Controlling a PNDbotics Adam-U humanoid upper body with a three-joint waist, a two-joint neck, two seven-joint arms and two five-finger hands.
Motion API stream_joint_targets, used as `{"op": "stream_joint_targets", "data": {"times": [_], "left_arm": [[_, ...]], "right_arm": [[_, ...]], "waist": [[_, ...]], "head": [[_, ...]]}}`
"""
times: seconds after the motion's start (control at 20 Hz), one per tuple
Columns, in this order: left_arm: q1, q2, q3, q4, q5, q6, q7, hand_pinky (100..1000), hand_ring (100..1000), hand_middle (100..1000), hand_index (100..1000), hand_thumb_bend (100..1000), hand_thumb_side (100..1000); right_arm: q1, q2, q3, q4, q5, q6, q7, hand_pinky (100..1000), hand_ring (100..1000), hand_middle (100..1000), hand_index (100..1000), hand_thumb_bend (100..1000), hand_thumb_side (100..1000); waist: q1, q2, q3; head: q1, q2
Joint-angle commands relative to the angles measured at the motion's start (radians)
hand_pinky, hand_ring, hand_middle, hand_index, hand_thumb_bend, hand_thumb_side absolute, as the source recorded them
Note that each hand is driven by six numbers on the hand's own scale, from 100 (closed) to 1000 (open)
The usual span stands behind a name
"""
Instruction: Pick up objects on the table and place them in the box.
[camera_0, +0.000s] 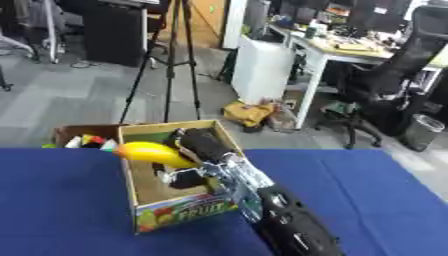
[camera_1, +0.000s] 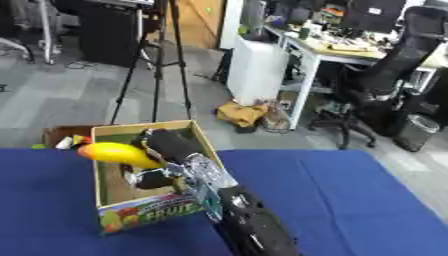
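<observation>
Yellow curved banana (camera_0: 156, 153) — held above the open cardboard box (camera_0: 178, 218) with the printed fruit front, over its 9 o'clock wall. Right hand (camera_0: 199, 143), black with silver joints, reaches in from 5 o'clock and has its fingers curled round the banana. Box stands on the blue cloth-covered table (camera_0: 61, 200) — near the far edge. Left hand does not show.
</observation>
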Motion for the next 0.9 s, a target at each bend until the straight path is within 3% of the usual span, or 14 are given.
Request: {"op": "stream_joint_targets", "data": {"times": [0.05, 0.6, 0.9], "left_arm": [[-0.008, 0.028, 0.006, -0.02, 0.003, 0.0, -0.003, 427, 637, 611, 856, 100, 975], [-0.013, 0.026, 0.006, -0.02, 0.006, -0.002, -0.002, 425, 637, 610, 855, 100, 973], [-0.015, 0.025, 0.008, -0.02, 0.006, -0.002, -0.001, 423, 637, 611, 855, 100, 973]], "right_arm": [[-0.022, -0.049, -0.005, -0.031, 0.0, -0.003, -0.03, 398, 516, 399, 525, 100, 600], [-0.009, -0.065, 0.009, 0.012, 0.13, -0.006, -0.107, 426, 563, 451, 516, 100, 635], [-0.004, -0.055, 0.017, 0.042, 0.181, -0.022, -0.108, 444, 597, 483, 546, 100, 637]], "waist": [[0.003, -0.033, 0.002], [0.0, -0.026, 0.009], [0.002, -0.024, 0.011]], "head": [[-0.004, -0.013], [-0.015, -0.018], [-0.014, -0.02]]}}
